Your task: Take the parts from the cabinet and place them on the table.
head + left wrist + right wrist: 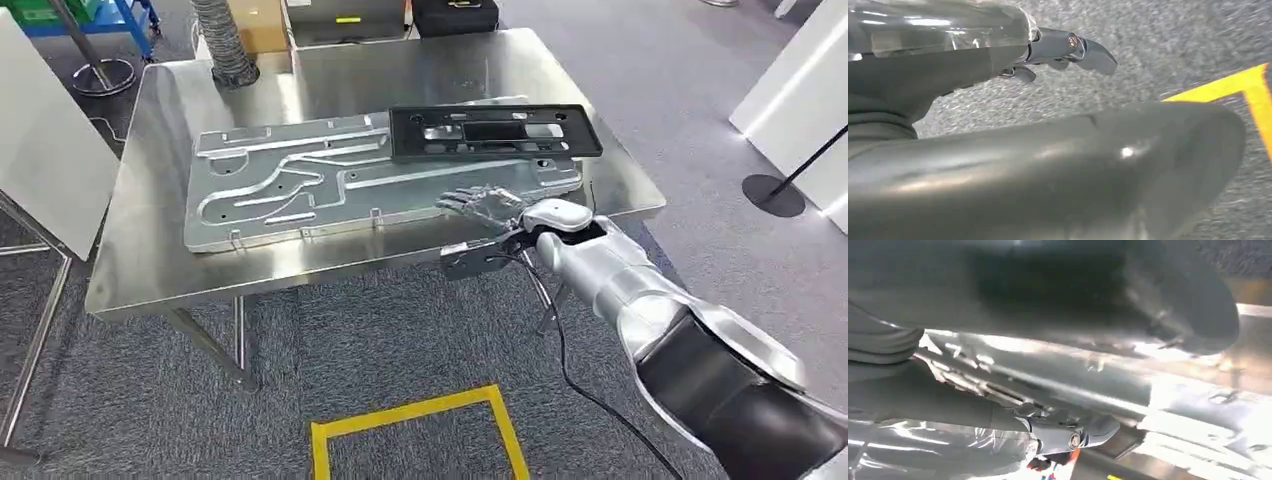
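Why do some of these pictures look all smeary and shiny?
Head view: sharp, with soft ceiling-light glare on the steel table. Left wrist view: the carpet is streaky and blurred, and the big grey thumb is too close to focus. Right wrist view: the metal plate glares white and looks smeared.

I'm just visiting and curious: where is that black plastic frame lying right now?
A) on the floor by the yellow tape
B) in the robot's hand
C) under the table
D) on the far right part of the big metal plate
D: the black frame lies flat across the far right part of the metal plate on the table; the right hand holds nothing.
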### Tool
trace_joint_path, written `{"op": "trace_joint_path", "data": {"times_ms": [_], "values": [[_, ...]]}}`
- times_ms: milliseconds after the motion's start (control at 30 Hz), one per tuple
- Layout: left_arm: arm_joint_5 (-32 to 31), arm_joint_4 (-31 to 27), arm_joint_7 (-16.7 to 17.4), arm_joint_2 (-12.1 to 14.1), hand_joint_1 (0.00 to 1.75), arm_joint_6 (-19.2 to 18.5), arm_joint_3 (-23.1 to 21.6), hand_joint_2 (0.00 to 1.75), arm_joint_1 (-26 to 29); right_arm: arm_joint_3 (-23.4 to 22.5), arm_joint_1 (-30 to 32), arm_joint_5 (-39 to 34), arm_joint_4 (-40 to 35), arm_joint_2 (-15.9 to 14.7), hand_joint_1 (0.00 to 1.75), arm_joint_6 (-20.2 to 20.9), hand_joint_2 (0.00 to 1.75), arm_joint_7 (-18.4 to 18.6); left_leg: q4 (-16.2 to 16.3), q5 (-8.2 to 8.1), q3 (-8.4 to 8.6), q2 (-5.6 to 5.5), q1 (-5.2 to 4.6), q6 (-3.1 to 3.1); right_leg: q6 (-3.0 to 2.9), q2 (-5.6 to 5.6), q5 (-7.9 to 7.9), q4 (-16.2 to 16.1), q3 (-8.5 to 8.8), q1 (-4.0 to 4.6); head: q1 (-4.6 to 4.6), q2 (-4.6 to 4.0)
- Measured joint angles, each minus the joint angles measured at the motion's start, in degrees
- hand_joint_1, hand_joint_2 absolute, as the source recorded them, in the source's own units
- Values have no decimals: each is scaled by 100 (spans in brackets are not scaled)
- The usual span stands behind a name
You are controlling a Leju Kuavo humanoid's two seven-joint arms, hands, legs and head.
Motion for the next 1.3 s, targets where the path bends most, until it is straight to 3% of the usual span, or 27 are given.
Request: {"op": "trace_joint_path", "data": {"times_ms": [67,133,167,200,233,300,333,400,467,500,567,633,667,700,733,833,867,900,967,1000,1033,1067,1133,1167,1200,1233,1300], "values": [[11,0,-4,0,0,0,9,0,5,0,24,11,26,55,0,7,0,0,3,145,-194,0,-19,-8,-34,3,289,112,197,9,0,0],[13,0,-5,0,0,0,26,0,2,0,10,13,35,74,0,7,0,2,3,273,-342,-7,-43,-21,-138,13,562,-636,834,48,0,0],[13,0,-7,-2,0,-2,35,0,1,0,-14,17,35,74,0,7,0,2,4,326,-373,-10,-40,-31,-224,31,475,-1161,1252,81,0,0],[13,0,-7,-13,0,-4,39,0,4,-4,-35,22,35,76,0,2,0,2,8,369,-413,-21,-73,-68,-299,27,207,-1697,1594,114,0,0],[17,0,-9,-11,0,-4,46,0,8,-7,-47,20,37,79,0,-2,0,4,-37,437,-406,-12,-41,-112,-249,21,236,-1743,1586,124,-2,0],[24,0,-4,-9,0,-7,70,0,3,-7,-53,24,48,79,0,-2,0,7,-87,553,-411,-13,-5,-175,-324,33,328,-1796,1542,169,-2,0],[28,0,-4,-9,0,-7,81,0,23,-7,-41,26,55,79,0,0,0,7,-128,600,-432,-24,-43,-218,-362,19,429,-1884,1525,131,0,0],[35,0,-4,-2,0,-7,90,0,28,-2,-33,20,61,79,0,2,0,9,158,82,-546,-22,-24,-252,-422,-13,605,-1950,1406,91,-4,0],[39,0,-7,2,0,-7,94,0,31,-4,-3,4,79,50,0,-2,0,20,1040,-654,-766,-19,1,-308,-417,-19,757,-1948,1218,88,-2,0],[44,0,-7,4,0,-7,94,0,31,-7,29,-26,87,2,0,-11,0,24,1472,-808,-835,-18,8,-338,-411,-32,834,-1940,1116,87,-4,0],[52,0,-4,13,0,-7,94,0,35,-44,124,-103,118,-59,0,-42,0,46,1764,-532,-732,-16,30,-376,-376,-38,972,-1920,925,70,-2,0],[77,0,4,26,0,-7,96,0,35,-140,227,-221,175,-77,0,-77,0,79,1222,-107,-224,-14,62,-405,-318,-31,1098,-1856,713,41,-4,0],[81,0,13,31,0,-7,96,0,33,-201,271,-300,208,-77,0,-101,0,79,722,-161,168,-15,84,-415,-280,-14,1141,-1797,627,34,-4,0],[83,0,18,31,0,-7,96,0,30,-280,329,-411,236,-77,0,-131,0,76,160,-445,582,-29,63,-413,-242,7,1172,-1731,536,56,-4,0],[87,0,20,33,0,-7,101,0,30,-365,398,-508,280,-77,0,-164,0,76,-105,-591,668,-46,34,-307,-202,5,1217,-1710,517,57,-2,0],[98,0,33,46,0,-7,127,0,62,-569,633,-606,411,-77,0,-241,0,22,-73,-456,536,-12,24,-148,-103,12,1419,-1789,500,49,-2,0],[94,0,33,48,0,-7,133,0,57,-616,689,-619,465,-49,0,-243,0,9,-92,-373,500,58,50,-96,-81,42,1308,-1749,446,12,0,0],[101,0,35,55,0,-7,138,0,51,-654,728,-667,507,-22,0,-243,0,37,-94,-296,399,74,49,-35,-48,45,953,-1546,352,11,0,0],[105,0,31,55,0,-4,142,0,59,-842,878,-993,586,44,0,-295,0,131,-92,-156,231,111,39,-15,14,49,251,-755,155,10,0,0],[107,0,28,55,0,-2,148,0,64,-1006,1051,-1227,638,85,0,-382,0,136,-89,-90,148,121,35,-13,39,50,51,-301,78,10,-2,0],[105,0,28,55,0,-2,159,0,68,-1190,1283,-1506,690,120,0,-478,0,129,-87,-28,65,127,33,-16,50,51,46,20,68,9,-2,0],[98,0,28,55,0,2,171,0,78,-1371,1577,-1787,734,153,0,-553,0,98,-85,35,-11,126,33,-21,47,51,211,95,160,9,-2,0],[94,0,28,55,0,11,181,0,100,-1793,2128,-2118,802,225,0,-752,0,-22,-83,151,-159,118,32,-47,-1,52,588,-408,647,14,0,0],[92,0,28,55,0,11,184,0,107,-1939,2315,-2162,820,256,0,-813,0,-55,-76,205,-221,113,28,-74,-43,53,602,-892,1005,26,-2,0],[72,0,28,55,0,13,186,0,105,-2080,2447,-2276,835,293,0,-796,0,-20,-63,245,-252,121,21,-115,-102,60,391,-1462,1441,47,-2,0],[22,0,18,52,0,13,186,0,102,-2244,2572,-2508,848,334,0,-698,0,89,-62,277,-273,152,-2,-151,-135,59,220,-1922,1683,84,-4,0],[-65,0,-50,50,0,13,179,0,71,-2668,2981,-3013,927,365,0,-525,0,325,-135,343,-244,177,34,-225,-199,51,236,-1938,1651,134,-2,0]]}}
